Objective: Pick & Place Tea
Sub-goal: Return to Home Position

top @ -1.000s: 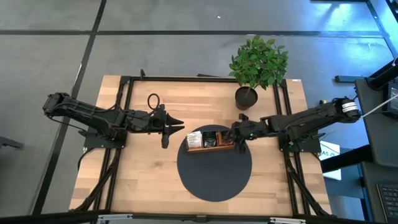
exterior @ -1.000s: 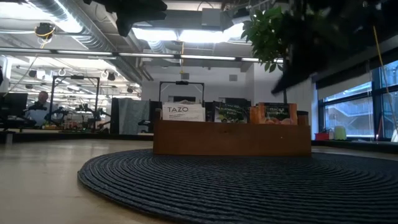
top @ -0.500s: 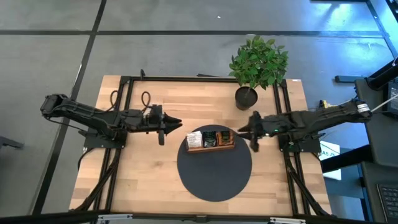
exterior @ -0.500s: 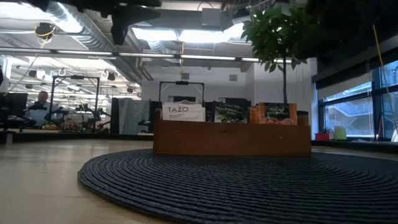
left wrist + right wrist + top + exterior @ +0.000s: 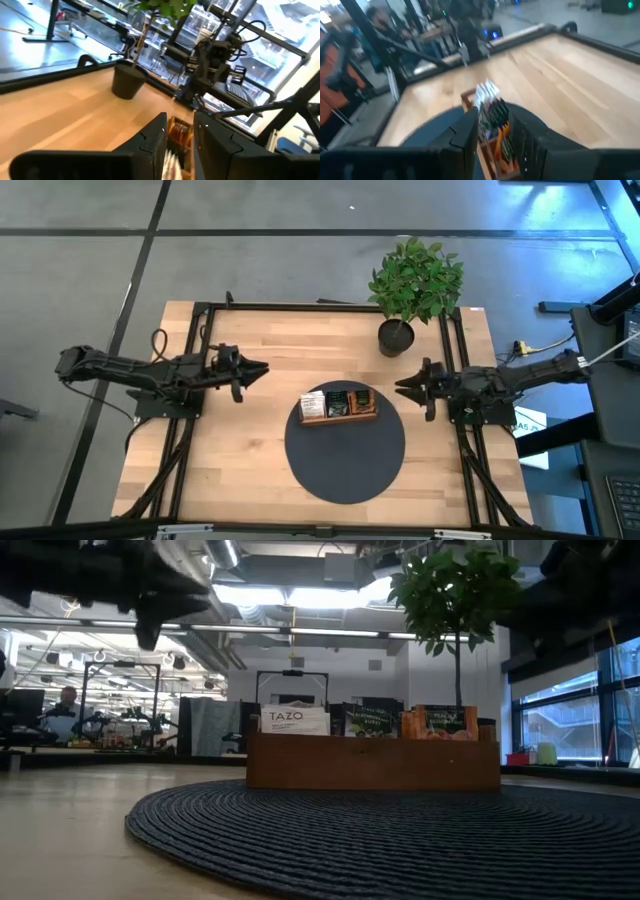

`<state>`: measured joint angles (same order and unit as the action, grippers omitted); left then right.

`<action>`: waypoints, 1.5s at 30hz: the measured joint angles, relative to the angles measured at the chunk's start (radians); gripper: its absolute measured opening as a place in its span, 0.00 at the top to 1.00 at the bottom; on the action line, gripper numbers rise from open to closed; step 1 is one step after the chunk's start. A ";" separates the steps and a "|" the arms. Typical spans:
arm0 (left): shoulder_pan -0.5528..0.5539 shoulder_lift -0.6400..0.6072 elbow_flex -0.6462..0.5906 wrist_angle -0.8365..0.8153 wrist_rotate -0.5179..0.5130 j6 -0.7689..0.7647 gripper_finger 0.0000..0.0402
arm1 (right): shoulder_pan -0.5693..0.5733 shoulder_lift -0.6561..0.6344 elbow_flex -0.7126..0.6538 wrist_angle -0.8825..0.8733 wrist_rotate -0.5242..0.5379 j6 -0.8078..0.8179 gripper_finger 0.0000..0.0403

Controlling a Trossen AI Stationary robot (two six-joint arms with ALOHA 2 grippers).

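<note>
Left hand (image 5: 256,368): we are logging it as hanging over bare counter (image 5: 250,470) on its own side, well apart from the wooden tray (image 5: 340,419); fingers parted a little, carrying nothing.
Right hand (image 5: 408,386): we are noting it hovering near the rim of the round mat (image 5: 345,455) on the opposite side, pointing toward the wooden tray; fingers likewise parted, gripping nothing.
Tea sachets (image 5: 372,723): we are counting them as standing on edge inside the wooden tray in three groups: white at the end nearer the left arm, dark green-printed in the middle, orange at the end nearer the right arm. We are seeing none loose on the counter.
Wooden tray: sitting on the round mat, toward its plant-side rim.
Potted plant (image 5: 412,278): standing beyond the tray, nearer the right arm.
Handling: we are judging each sachet light, thin and bendable, with a slick wrapper likely to slide between hard fingers; creasing looks the likelier harm.
Where to hold: we are recommending a pinch across the flat faces at the exposed top edge, since the tray walls are covering the lower halves and neighbours are pressing close.
Progress: we are reading the sorting as finished.
</note>
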<state>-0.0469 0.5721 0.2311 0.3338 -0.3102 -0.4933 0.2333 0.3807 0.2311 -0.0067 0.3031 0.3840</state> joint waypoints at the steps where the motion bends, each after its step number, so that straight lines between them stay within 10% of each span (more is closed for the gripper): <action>1: 0.006 -0.021 -0.020 -0.002 0.000 -0.003 0.77 | 0.000 -0.018 -0.017 0.023 0.000 -0.004 0.72; 27: 0.210 -0.571 -0.219 -0.289 0.056 -0.035 0.77 | -0.001 -0.380 -0.073 -0.032 0.231 -0.180 0.72; 45: 0.301 -0.524 -0.215 -0.305 0.057 0.209 0.76 | -0.001 -0.379 -0.075 -0.174 0.363 -0.180 0.72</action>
<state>0.2546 0.0483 0.0160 0.0290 -0.2528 -0.2843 0.2321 0.0017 0.1566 -0.1808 0.6659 0.2042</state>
